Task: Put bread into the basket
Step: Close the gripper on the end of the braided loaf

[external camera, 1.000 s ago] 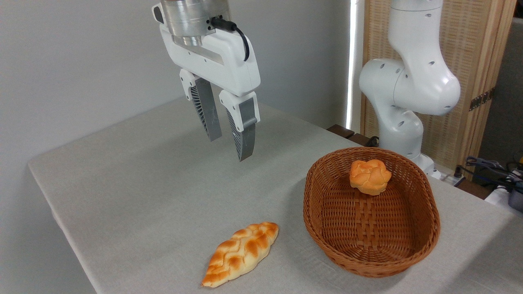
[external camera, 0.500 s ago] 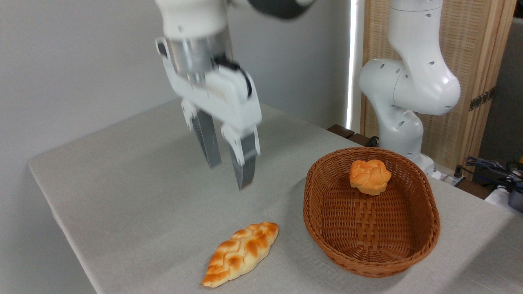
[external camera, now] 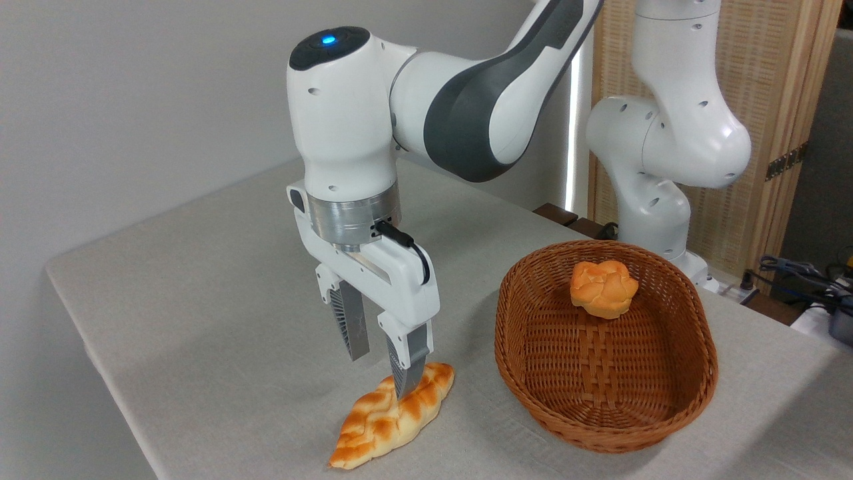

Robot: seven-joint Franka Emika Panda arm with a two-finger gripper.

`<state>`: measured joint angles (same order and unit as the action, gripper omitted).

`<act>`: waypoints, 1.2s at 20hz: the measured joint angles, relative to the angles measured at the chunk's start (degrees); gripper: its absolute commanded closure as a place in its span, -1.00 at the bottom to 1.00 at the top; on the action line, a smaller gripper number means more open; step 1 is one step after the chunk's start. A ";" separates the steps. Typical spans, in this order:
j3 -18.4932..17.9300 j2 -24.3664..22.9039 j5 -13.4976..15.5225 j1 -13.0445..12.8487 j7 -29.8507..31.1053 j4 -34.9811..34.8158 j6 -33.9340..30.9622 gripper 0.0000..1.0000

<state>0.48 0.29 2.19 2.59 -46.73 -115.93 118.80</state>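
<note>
**Robot hand poised over braided loaf on tabletop**

The bread [external camera: 392, 415], a leaf-shaped golden loaf with a zigzag braided crust and browned ridges, lies flat on the grey tabletop [external camera: 220, 313] near its front edge, one pointed end toward the camera and the other angled up and to the right. Directly above its upper half hangs the hand [external camera: 381, 375], pointing straight down with its two ribbed fingers [external camera: 351, 327] spread apart and nothing between them. The nearer finger's tip overlaps the loaf's crust in this view, close to the upper end; whether it actually touches the bread cannot be told. The farther finger ends just behind and to the left of the loaf, above the cloth. The loaf's lower half reaches out toward the camera, clear of the hand.

To the right of the loaf, near but apart from it, stands the basket [external camera: 693, 393], an oval of brown wicker with tall sides and a lighter woven strip running along its bottom. A small round knotted bun [external camera: 603, 288] rests inside it at the far end. The white and grey arm [external camera: 466, 107] sweeps in from the upper right, a blue light lit on its wrist joint, and its base column [external camera: 666, 133] rises behind the basket before a wooden slatted screen [external camera: 773, 87].
</note>
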 measured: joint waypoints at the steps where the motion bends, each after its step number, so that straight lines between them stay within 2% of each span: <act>1: -0.04 -0.04 0.00 0.02 -0.02 0.00 0.00 -1.00; 3: -0.09 -0.06 -0.20 0.06 -0.11 -0.05 0.00 -1.00; 7: -0.09 0.11 -3.01 0.07 -0.14 -0.90 0.00 -1.00; 12: -0.09 0.49 -3.46 0.07 -0.14 -1.95 0.05 -1.00; 16: -0.10 0.59 -5.92 0.07 -0.14 -3.55 1.69 -1.00; 19: -0.09 0.59 -6.27 0.07 -0.14 -4.02 1.98 -1.00; 21: -0.09 0.59 -6.28 0.07 -0.14 -4.28 2.40 -0.91; 23: -0.09 0.61 -6.28 0.06 -0.14 -5.05 3.70 -0.71; 24: -0.08 0.64 -6.28 0.06 -0.14 -5.59 4.42 -0.54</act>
<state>0.39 0.93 -4.09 2.65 -46.87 -121.51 123.21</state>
